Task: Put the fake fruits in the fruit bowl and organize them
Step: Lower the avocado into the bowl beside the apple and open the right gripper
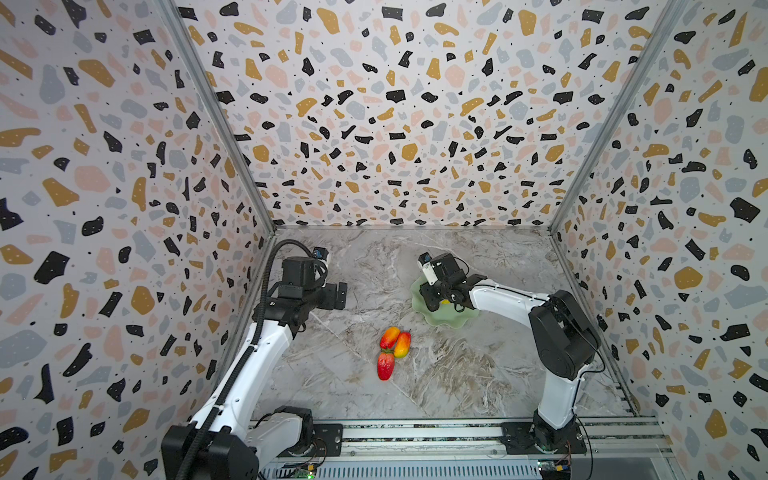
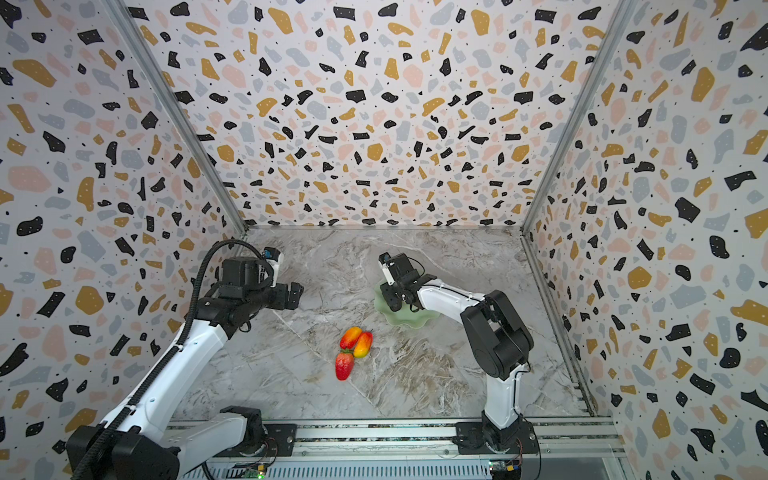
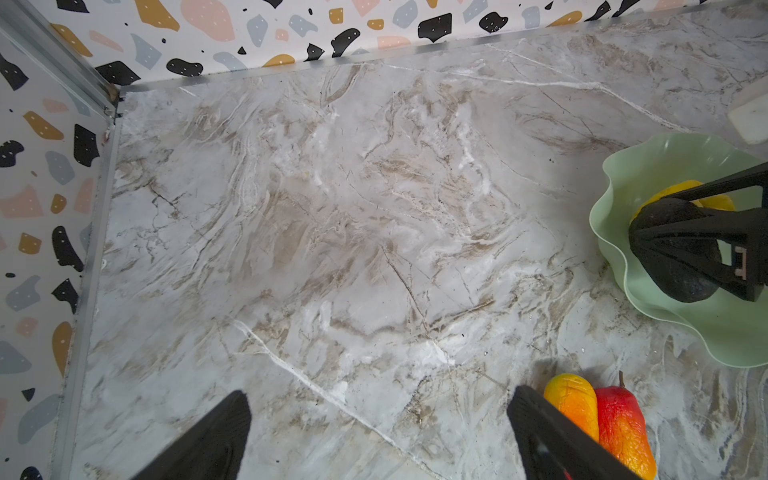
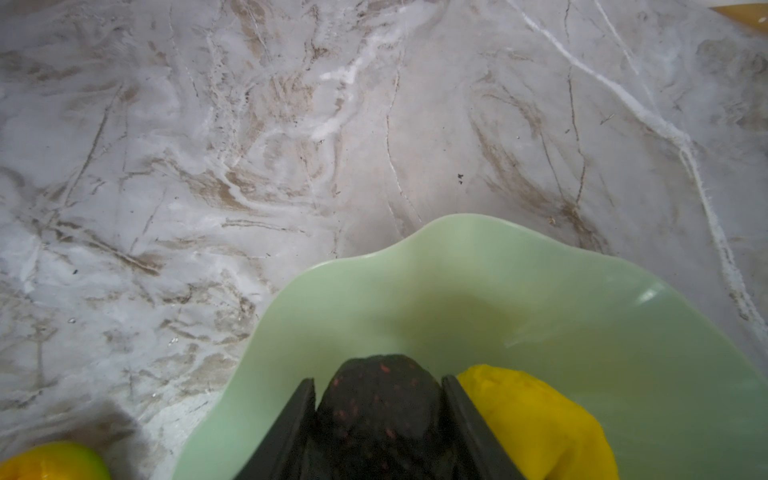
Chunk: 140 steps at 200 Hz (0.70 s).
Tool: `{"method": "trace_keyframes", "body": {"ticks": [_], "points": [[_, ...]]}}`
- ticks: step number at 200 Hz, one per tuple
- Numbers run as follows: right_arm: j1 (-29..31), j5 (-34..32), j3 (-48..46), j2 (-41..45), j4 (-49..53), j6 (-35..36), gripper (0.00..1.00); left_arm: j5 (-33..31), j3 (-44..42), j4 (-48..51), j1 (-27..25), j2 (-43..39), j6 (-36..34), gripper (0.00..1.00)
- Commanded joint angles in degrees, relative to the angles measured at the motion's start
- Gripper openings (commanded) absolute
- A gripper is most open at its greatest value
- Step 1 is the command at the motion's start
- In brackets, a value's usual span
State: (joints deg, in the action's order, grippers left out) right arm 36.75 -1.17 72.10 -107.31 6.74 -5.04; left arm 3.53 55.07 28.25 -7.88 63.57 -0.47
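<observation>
- Left arm (image 1: 262, 365): white shells, black joints, a ribbed black hose (image 1: 266, 270) running alongside.
- Right arm (image 1: 503, 298): same white shells, bulky black elbow (image 1: 561, 332).
- Left fingers (image 3: 216, 440): black, seemingly finely ribbed.

The fruit bowl (image 4: 540, 270) is pale mint green. The oval fruit (image 4: 380, 411) is blackish with small reddish specks, and the rounded fruit (image 4: 536, 415) is bright yellow. The left elongated fruit (image 1: 389, 337) and the right elongated fruit (image 1: 402, 344) both shade from red to yellow. The strawberry (image 1: 385, 365) is red with a green cap. The surface (image 1: 457, 374) is grey-white marble with brown veining. The walls (image 1: 374, 104) carry a terrazzo pattern of black, ochre, pink and grey-blue patches on white. The left end effector (image 3: 380, 395) and the right end effector (image 4: 378, 379) are black.
</observation>
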Motion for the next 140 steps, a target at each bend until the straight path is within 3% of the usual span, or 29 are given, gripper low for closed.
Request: {"method": "trace_keyframes", "body": {"ticks": [1,140], "points": [[0.3,-1.1,0.1,1.0,-0.4,0.1,0.46,-0.5,-0.5,-0.7,0.2,0.1,-0.6,1.0],[1.3,-2.3,1.9,4.4,2.8,2.2,0.58,-0.2,-0.4,-0.7,0.2,0.2,-0.5,1.0]]}}
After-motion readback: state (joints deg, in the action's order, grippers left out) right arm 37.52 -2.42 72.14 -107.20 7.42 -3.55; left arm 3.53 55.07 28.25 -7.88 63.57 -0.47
